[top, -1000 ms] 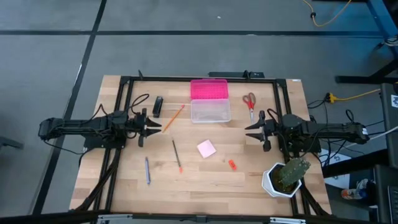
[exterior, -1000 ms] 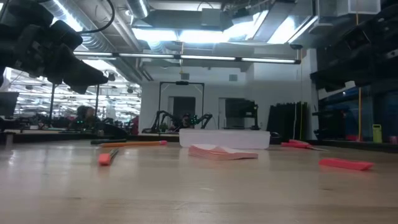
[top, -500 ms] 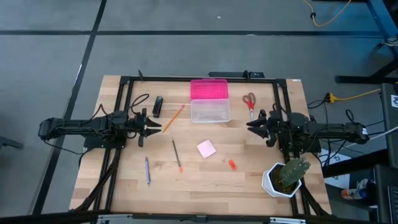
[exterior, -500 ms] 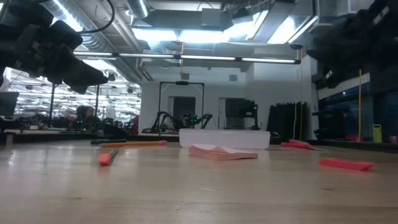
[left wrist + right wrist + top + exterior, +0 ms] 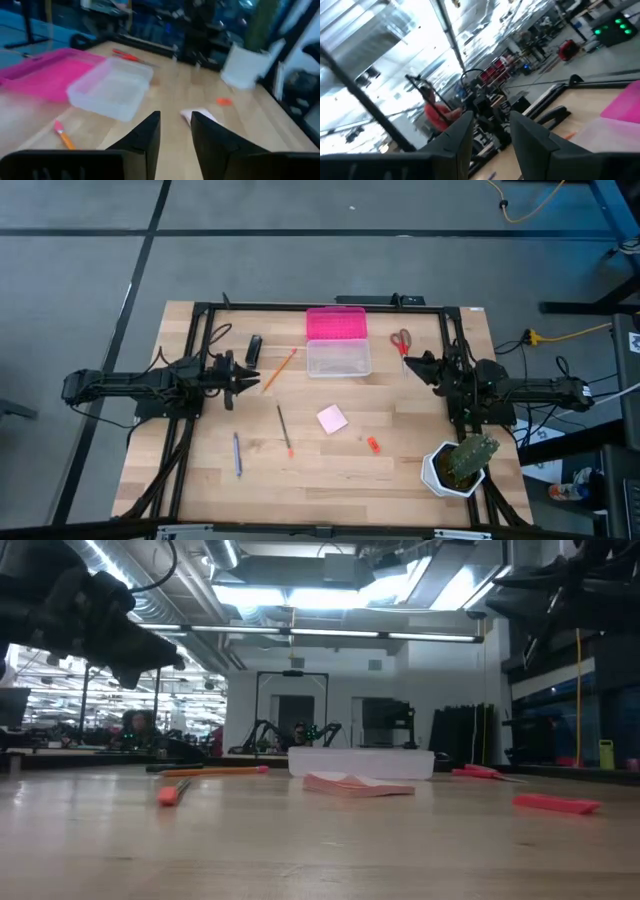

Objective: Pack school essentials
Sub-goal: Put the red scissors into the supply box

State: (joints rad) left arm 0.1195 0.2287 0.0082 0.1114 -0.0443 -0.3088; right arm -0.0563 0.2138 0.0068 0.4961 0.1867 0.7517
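the left gripper (image 5: 247, 376) hovers over the left part of the worktop (image 5: 330, 470), fingers a little apart and holding nothing, its tip just short of the orange pencil (image 5: 280, 369), which lies slanted between it and the clear plastic box (image 5: 338, 358). the box sits open near the far edge, its pink lid (image 5: 336, 323) lying flat behind it. the small black oblong item (image 5: 254, 351) lies just beyond the left gripper.

the right gripper (image 5: 410, 363) hangs over the right side — released, empty — close beside the red-handled scissors (image 5: 402, 342), which lie right of the box. in its wrist view the fingers (image 5: 455, 137) stand slightly parted.

the rest of the essentials are spread on the nearer half of the worktop: the pink square notepad (image 5: 332, 418) in the middle, the tiny orange-red piece (image 5: 372, 444) to its right, two slim pens (image 5: 284, 428) to its left — one dark with an orange tip, the other greyish (image 5: 237, 453). a cactus in a white pot (image 5: 458, 463) stands at the near right corner.
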